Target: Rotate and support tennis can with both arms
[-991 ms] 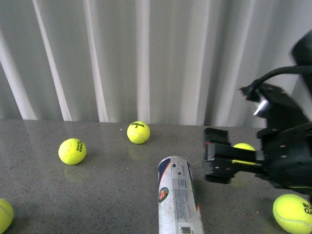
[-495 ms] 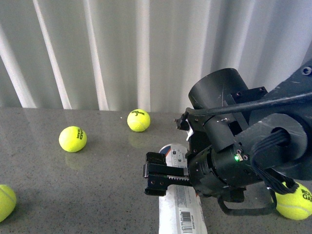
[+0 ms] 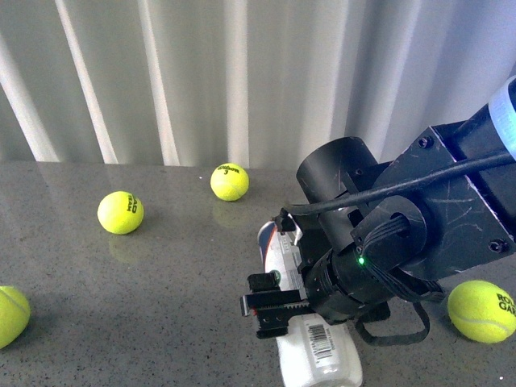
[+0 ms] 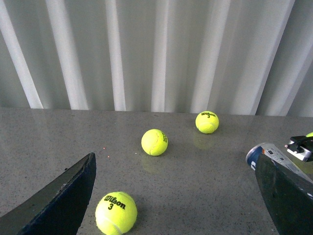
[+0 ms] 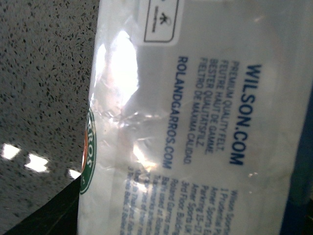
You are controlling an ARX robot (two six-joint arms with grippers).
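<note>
The tennis can [image 3: 318, 347] lies on its side on the grey table [image 3: 161, 282], its silver-rimmed end [image 3: 272, 238] pointing toward the curtain. My right gripper [image 3: 272, 306] is shut on the can's middle from above, and a green light [image 3: 360, 260] glows on that arm. The can's white label with navy print [image 5: 195, 122] fills the right wrist view. My left gripper [image 4: 174, 159] is open and empty above the table, out of the front view. The can's end [image 4: 264, 152] shows beside its right finger [image 4: 288, 196].
Yellow-green tennis balls lie on the table: one at far centre [image 3: 229, 181], one at left [image 3: 120, 212], one at the left edge [image 3: 10, 316], one at right [image 3: 482, 310]. A ball [image 4: 116, 213] lies between the left fingers. A white pleated curtain [image 3: 201, 81] backs the table.
My right arm has swung left and down over the can and shut on its middle. The can has shifted, its near end now further right.
</note>
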